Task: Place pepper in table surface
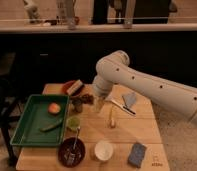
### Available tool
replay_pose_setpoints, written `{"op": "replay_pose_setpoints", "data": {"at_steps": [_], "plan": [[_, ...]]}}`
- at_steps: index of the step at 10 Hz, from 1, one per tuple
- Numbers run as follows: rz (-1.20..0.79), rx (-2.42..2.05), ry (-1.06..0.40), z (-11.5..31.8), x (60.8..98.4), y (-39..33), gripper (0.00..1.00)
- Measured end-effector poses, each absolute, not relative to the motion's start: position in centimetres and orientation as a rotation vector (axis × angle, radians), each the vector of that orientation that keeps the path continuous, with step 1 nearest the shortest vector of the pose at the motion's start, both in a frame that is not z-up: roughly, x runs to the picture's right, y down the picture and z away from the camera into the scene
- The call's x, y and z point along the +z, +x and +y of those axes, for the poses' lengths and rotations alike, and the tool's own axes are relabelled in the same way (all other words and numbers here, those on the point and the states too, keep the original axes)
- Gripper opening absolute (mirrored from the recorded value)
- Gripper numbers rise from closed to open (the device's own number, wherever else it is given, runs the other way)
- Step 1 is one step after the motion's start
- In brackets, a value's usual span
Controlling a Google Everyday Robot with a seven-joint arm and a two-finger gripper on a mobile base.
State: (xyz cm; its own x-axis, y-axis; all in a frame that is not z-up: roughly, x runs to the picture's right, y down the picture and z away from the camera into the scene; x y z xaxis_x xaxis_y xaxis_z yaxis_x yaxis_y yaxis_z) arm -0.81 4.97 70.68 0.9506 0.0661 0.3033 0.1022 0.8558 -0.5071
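The pepper (51,126) is a slim dark green piece lying at an angle inside the green tray (23,131) on the left of the table. The table surface (134,129) is a light tan wooden top. My gripper (99,105) hangs from the white arm that reaches in from the right. It hovers above the table's middle, to the right of the tray and well apart from the pepper. It holds nothing that I can see.
An orange fruit (54,108) lies in the tray. A light-green cup (73,122), a yellowish stick (111,119), a dark bowl with a utensil (72,150), a white cup (103,150), a blue sponge (137,154), a brush (123,108) and a red dish (71,88) stand around.
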Motion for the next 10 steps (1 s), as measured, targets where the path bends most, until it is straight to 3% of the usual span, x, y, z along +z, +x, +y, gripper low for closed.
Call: {"op": "replay_pose_setpoints", "data": {"at_steps": [4, 10], "plan": [[-0.401, -0.038, -0.558, 4.9, 70.2, -1.8, 0.8], [-0.639, -0.18, -0.591, 6.2, 67.6, -14.8, 0.8]]}}
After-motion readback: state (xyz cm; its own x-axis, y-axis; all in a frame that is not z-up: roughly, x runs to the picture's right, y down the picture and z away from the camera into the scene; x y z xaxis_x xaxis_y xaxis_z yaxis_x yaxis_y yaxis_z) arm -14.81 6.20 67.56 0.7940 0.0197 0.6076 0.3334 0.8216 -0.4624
